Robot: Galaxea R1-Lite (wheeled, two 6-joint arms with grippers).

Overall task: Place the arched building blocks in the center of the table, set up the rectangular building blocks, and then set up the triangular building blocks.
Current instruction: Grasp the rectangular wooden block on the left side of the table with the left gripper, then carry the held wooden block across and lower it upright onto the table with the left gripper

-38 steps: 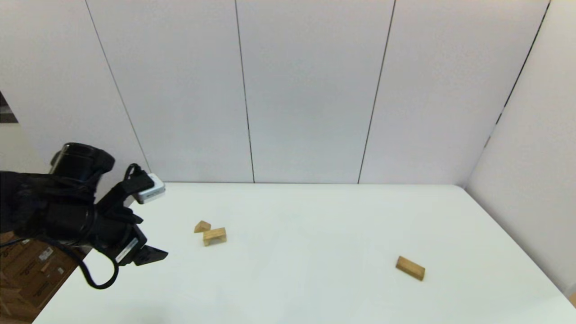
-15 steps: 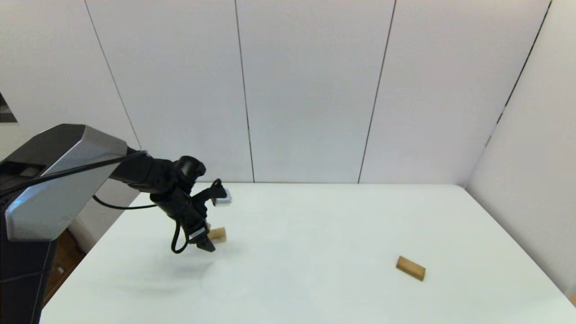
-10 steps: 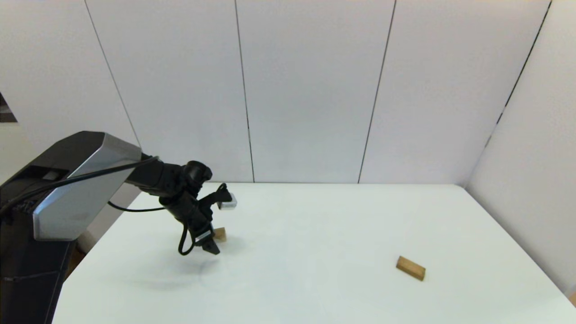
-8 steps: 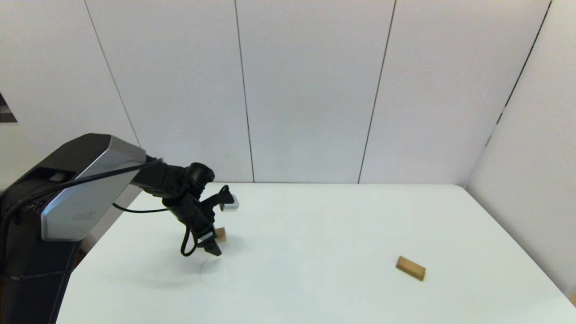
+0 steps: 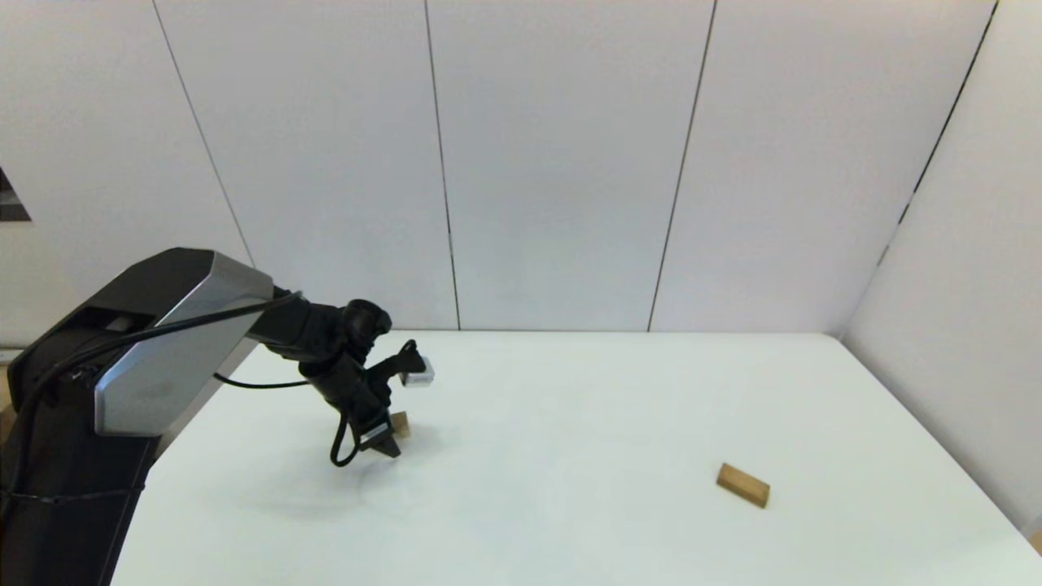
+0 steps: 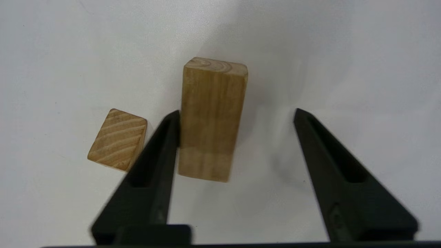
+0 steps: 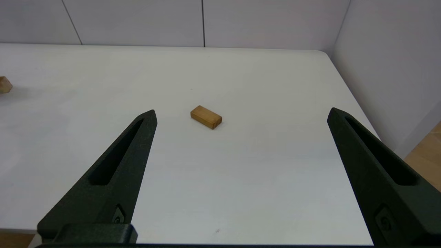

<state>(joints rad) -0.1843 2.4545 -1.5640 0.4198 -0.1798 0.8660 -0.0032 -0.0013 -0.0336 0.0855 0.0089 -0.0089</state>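
Note:
The arched building block lies on the white table, left of centre, partly hidden behind the arm in the head view. My left gripper is open and lowered around it. One finger touches the block's side, and the other stands well apart. The triangular building block lies just outside that touching finger. The rectangular building block lies flat at the right front. In the right wrist view the rectangular building block is well ahead of my open right gripper, which holds nothing.
White wall panels close off the table's back and right side. The table's left edge runs under my left arm. Bare tabletop stretches between the two groups of blocks.
My left arm came in from the left edge, reached over the two left blocks and lowered its gripper around the arched block. The blocks have not moved.

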